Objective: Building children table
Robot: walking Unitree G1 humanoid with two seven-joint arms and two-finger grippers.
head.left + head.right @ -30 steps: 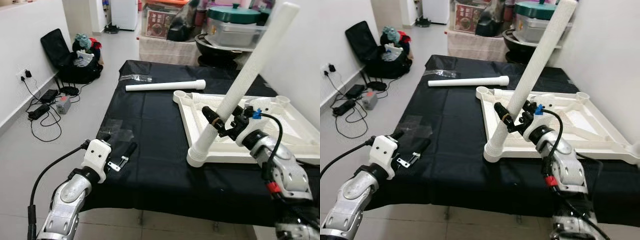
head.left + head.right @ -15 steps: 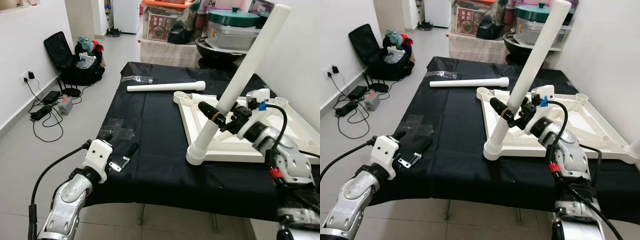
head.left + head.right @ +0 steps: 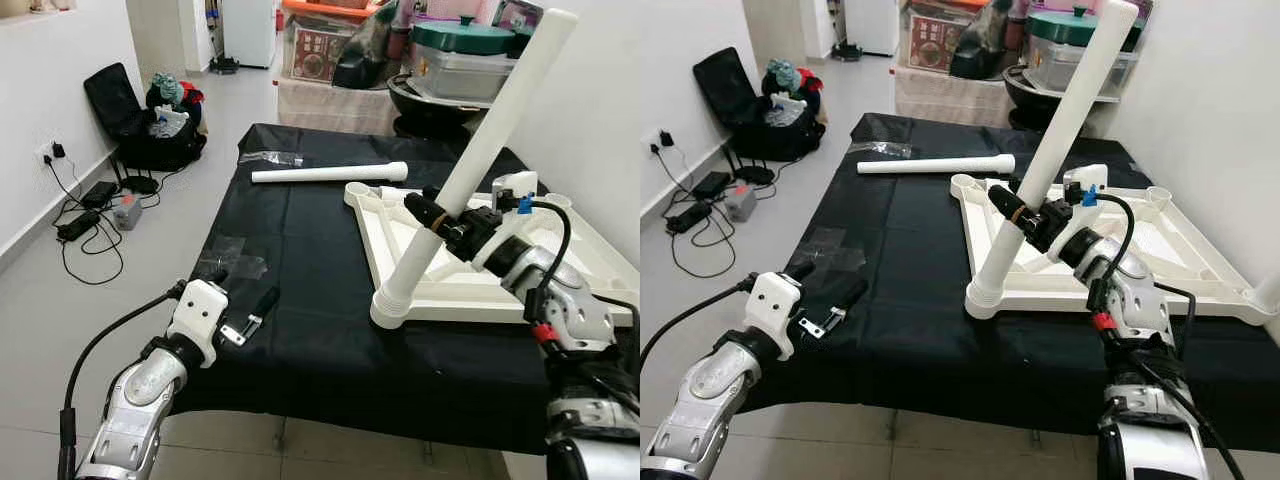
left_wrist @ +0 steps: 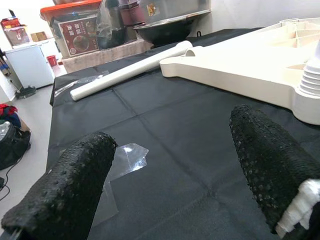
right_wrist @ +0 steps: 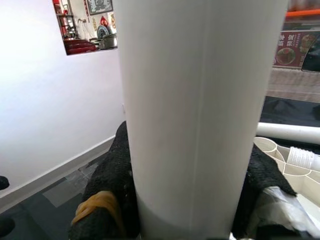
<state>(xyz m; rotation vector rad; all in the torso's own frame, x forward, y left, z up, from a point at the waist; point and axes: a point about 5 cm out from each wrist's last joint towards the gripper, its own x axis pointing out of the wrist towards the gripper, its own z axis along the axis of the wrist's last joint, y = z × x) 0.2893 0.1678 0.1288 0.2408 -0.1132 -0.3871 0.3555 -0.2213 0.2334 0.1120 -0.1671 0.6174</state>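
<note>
Right gripper [image 3: 437, 216] clamped on tilted table leg [image 3: 480, 151], left gripper [image 4: 175, 165] wide open, empty

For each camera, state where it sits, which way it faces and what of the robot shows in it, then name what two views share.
Left eye view: on the head, looking forward and down at the black-clothed table; both silver arms show, right gripper clamped on the tilted white plastic table leg.
Right eye view: beside it, same scene; upturned white plastic tabletop.
Left wrist view: along the open left gripper over the cloth, toward the loose white leg lying flat.
Right wrist view: along the right fingers, close on the tilted leg.
Shared: the loose leg, in both eye views and the left wrist view.
</note>
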